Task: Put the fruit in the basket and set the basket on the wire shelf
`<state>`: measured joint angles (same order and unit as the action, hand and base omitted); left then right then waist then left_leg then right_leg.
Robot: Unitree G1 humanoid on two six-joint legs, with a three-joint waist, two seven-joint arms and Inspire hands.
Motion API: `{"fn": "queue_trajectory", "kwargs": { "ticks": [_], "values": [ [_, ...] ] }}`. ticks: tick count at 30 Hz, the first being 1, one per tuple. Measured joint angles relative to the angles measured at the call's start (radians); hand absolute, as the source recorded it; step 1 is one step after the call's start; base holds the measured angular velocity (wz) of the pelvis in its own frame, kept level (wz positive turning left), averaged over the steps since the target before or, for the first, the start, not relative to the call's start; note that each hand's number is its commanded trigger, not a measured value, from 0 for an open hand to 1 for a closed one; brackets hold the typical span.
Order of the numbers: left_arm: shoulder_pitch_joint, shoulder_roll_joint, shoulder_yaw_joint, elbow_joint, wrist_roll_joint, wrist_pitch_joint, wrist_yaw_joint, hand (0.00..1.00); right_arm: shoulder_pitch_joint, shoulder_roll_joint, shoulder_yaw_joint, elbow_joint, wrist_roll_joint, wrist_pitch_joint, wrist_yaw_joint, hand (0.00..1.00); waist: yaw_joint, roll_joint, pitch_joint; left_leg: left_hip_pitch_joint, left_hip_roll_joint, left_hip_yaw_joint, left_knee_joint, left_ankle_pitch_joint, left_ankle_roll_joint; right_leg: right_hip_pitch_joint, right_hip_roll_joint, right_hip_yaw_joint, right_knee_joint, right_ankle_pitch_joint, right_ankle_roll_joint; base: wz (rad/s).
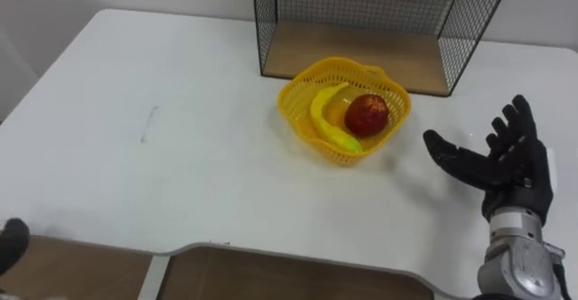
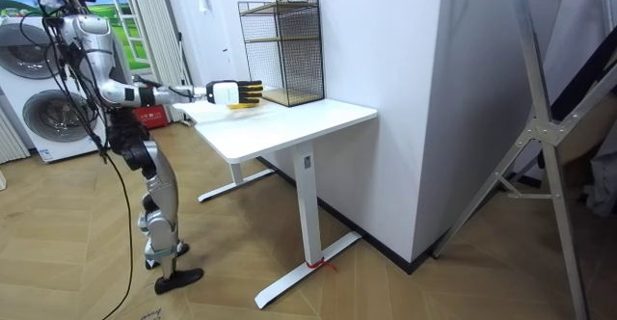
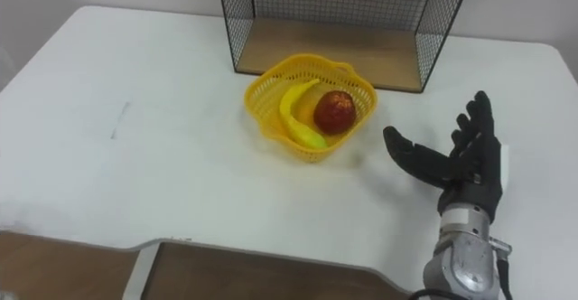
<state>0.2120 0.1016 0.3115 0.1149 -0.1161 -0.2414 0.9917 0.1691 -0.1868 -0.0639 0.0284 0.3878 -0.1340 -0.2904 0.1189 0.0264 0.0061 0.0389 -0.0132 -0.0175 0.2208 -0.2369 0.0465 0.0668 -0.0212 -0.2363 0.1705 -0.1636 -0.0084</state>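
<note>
Basket [image 1: 294, 103]: yellow mesh, upright on the table [image 1: 181, 128], with no hand on it.
Fruit: a banana [image 1: 327, 115] and a red fruit [image 1: 366, 113], probably an apple, lie side by side in the basket. The banana is on the basket's left. So the first half of the task looks done.
Banana axis: it runs from the basket's far rim to its near rim, curving.
Shelf [image 1: 361, 2]: black wire, directly behind the basket. Its wooden bottom board [image 1: 361, 51] lies open towards the basket. The basket's far rim is at the board's front edge, but I cannot tell whether they touch.
Right hand [image 1: 506, 164]: to the right of the basket and a little nearer the robot, apart from it. Its fingers are spread and straight, the palm is turned towards the basket, and it holds nothing.
Left hand [image 1: 9, 244]: a dark shape far to the basket's left, at the table's near edge. Its state cannot be told.
Key relation: the basket lies left of the right hand and slightly beyond it, and that hand is much the nearer. The likely move is a short reach left to the basket's right rim, then a carry straight back onto the board.
Stance: in the room view the robot stands at the table's end opposite the shelf, with its right arm stretched out over the top.
</note>
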Motion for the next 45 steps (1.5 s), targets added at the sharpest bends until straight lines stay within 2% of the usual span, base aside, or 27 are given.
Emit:
{"fn": "queue_trajectory", "kwargs": {
  "ticks": [2, 5, 9, 14, 17, 20, 26, 30, 34, 45],
  "values": [
    [-0.003, 0.001, 0.001, -0.043, 0.019, -0.010, 0.001, 0.00, 0.000, 0.001, 0.003, 0.002, 0.000, 0.000, 0.019, 0.00, 0.000, 0.003, 0.0035, -0.002, 0.000, 0.003, -0.004, 0.000, 0.000, -0.004, 0.001, 0.005, 0.000, 0.000, 0.001, -0.06],
    [-0.011, 0.002, 0.001, -0.097, 0.091, -0.010, -0.023, 0.00, 0.003, 0.007, -0.001, 0.006, 0.001, 0.000, 0.045, 0.00, -0.004, 0.002, 0.0030, -0.010, -0.001, 0.009, -0.001, 0.000, 0.000, -0.014, 0.003, 0.007, -0.001, 0.000, 0.001, -0.04],
    [-0.036, 0.002, -0.014, -0.155, 0.091, -0.010, -0.086, 0.00, 0.003, 0.017, 0.000, 0.007, -0.001, -0.003, 0.060, 0.00, -0.008, -0.003, 0.0032, -0.009, -0.002, 0.008, 0.001, 0.000, 0.000, -0.013, 0.004, 0.007, -0.001, 0.000, 0.001, 0.00],
    [-0.059, 0.005, -0.092, -0.173, 0.086, -0.013, -0.186, 0.00, 0.001, 0.025, 0.013, 0.052, -0.001, -0.040, 0.085, 0.00, -0.010, -0.006, 0.0067, 0.008, 0.000, 0.011, -0.001, 0.000, 0.000, 0.003, 0.003, 0.014, -0.003, 0.000, 0.001, 0.00],
    [-0.064, 0.003, -0.166, -0.164, 0.087, -0.013, -0.300, 0.00, -0.013, 0.032, 0.021, 0.084, -0.009, -0.041, 0.108, 0.00, -0.027, -0.005, 0.0106, 0.002, -0.001, 0.011, 0.002, 0.000, 0.000, 0.001, -0.001, 0.012, -0.002, 0.000, 0.001, 0.03],
    [-0.068, 0.002, -0.190, -0.153, 0.085, -0.011, -0.383, 0.00, -0.015, 0.037, 0.021, 0.084, -0.005, -0.041, 0.136, 0.00, -0.045, -0.005, 0.0106, 0.004, 0.000, 0.015, 0.001, 0.000, 0.000, 0.001, -0.001, 0.014, -0.002, -0.001, 0.001, -0.03],
    [-0.114, -0.002, -0.222, -0.153, 0.022, -0.009, -0.481, 0.00, -0.041, 0.045, 0.023, 0.085, 0.053, -0.043, 0.170, 0.00, -0.074, -0.004, 0.0105, 0.004, 0.002, 0.024, 0.002, 0.000, 0.000, -0.003, 0.004, 0.021, -0.002, -0.001, 0.001, -0.03],
    [-0.122, -0.002, -0.223, -0.153, -0.004, -0.009, -0.516, 0.00, -0.044, 0.057, 0.023, 0.086, 0.090, -0.049, 0.184, 0.00, -0.083, -0.004, 0.0099, 0.010, 0.002, 0.040, 0.002, 0.000, 0.000, -0.003, 0.005, 0.039, 0.000, -0.001, 0.001, -0.12],
    [-0.135, -0.011, -0.241, -0.152, -0.036, -0.009, -0.593, 0.00, -0.046, 0.068, 0.026, 0.086, 0.133, -0.056, 0.207, 0.00, -0.091, -0.008, 0.0103, 0.008, 0.005, 0.048, 0.004, 0.000, 0.000, -0.015, 0.003, 0.048, 0.006, 0.000, 0.001, -0.06],
    [-0.146, -0.018, -0.329, -0.125, -0.161, -0.006, -0.785, 0.00, -0.076, 0.080, 0.109, 0.091, 0.196, -0.061, 0.288, 0.00, -0.100, -0.007, 0.0107, 0.026, 0.008, 0.073, 0.000, 0.000, 0.000, -0.015, 0.006, 0.075, 0.013, 0.000, 0.002, -0.07]
  ]
}}
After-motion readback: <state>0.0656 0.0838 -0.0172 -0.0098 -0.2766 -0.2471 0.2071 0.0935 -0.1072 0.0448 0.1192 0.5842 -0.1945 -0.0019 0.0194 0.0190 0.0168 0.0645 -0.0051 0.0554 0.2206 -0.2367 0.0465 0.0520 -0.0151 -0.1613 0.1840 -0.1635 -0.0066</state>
